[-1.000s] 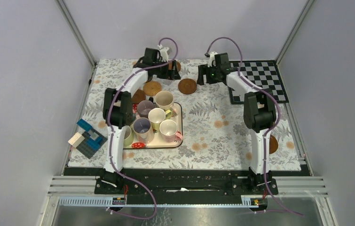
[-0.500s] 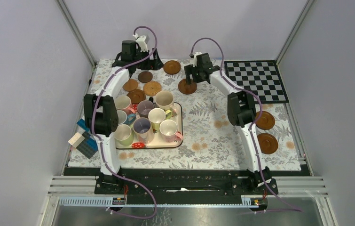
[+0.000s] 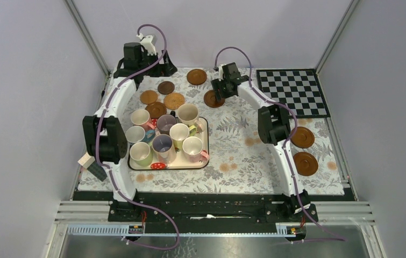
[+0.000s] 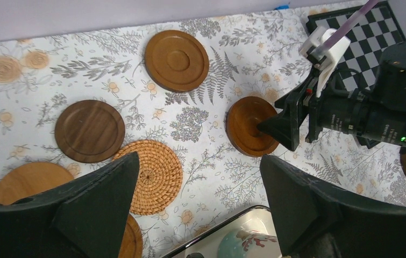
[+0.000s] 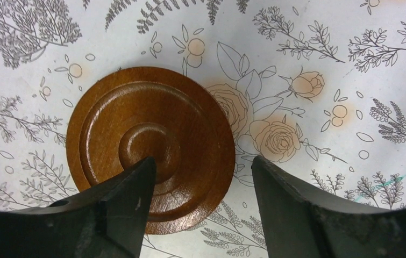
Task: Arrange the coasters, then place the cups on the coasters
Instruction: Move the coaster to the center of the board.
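A: Centre-left of the frame?

B: Taken up by one round brown wooden coaster (image 5: 152, 121), flat on a white floral tablecloth (image 5: 319, 48). Turned rings, with a round hub in the middle.

A: And along the bottom edge?

B: Filled by the right gripper (image 5: 203, 161), black, jaws standing apart. Lower-left finger tip overlapping the coaster's hub. Lower-right finger over bare cloth, just beside the coaster's right rim.

A: Touching the wood?

B: Impossible to tell from here.

A: Between the fingers?

B: Only the coaster's right-hand part and a strip of printed cloth. Roses right of centre, ferns at upper left.
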`<state>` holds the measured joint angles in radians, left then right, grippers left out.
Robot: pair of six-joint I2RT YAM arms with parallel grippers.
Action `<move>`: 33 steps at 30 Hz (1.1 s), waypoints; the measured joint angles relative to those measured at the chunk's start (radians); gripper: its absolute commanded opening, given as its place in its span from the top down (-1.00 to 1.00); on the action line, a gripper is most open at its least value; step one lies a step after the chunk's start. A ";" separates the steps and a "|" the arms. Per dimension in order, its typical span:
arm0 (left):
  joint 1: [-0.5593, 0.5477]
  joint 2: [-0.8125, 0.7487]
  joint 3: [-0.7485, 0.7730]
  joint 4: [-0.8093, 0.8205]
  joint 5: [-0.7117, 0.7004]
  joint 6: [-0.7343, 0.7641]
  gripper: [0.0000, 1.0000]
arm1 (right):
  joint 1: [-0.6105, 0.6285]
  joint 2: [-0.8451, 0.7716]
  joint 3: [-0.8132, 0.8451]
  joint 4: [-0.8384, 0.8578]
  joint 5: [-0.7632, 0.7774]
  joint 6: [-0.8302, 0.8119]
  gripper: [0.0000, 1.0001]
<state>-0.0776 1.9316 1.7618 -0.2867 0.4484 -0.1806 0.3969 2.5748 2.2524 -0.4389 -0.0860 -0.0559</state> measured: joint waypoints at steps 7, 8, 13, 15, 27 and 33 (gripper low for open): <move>0.026 -0.073 -0.064 -0.003 0.011 0.005 -0.82 | 0.000 -0.054 -0.094 0.007 -0.003 -0.074 -0.21; 0.028 -0.080 -0.077 -0.003 0.012 0.005 -0.82 | 0.000 -0.080 -0.138 0.014 -0.003 -0.084 -0.20; 0.038 -0.123 -0.160 -0.003 0.019 0.005 -0.82 | -0.008 -0.192 -0.318 0.031 -0.009 -0.132 -0.16; 0.039 -0.137 -0.183 -0.002 0.024 0.005 -0.82 | -0.014 -0.236 -0.388 0.037 -0.016 -0.151 -0.14; 0.040 -0.222 -0.262 0.013 0.058 0.005 -0.82 | -0.084 -0.572 -0.885 0.033 -0.058 -0.285 -0.02; 0.039 -0.268 -0.306 0.016 0.073 0.004 -0.83 | -0.188 -0.695 -1.047 0.010 -0.074 -0.344 0.01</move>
<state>-0.0383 1.6638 1.4559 -0.2703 0.5217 -0.1764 0.2089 1.8797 1.2057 -0.4286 -0.1600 -0.4000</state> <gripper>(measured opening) 0.909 0.503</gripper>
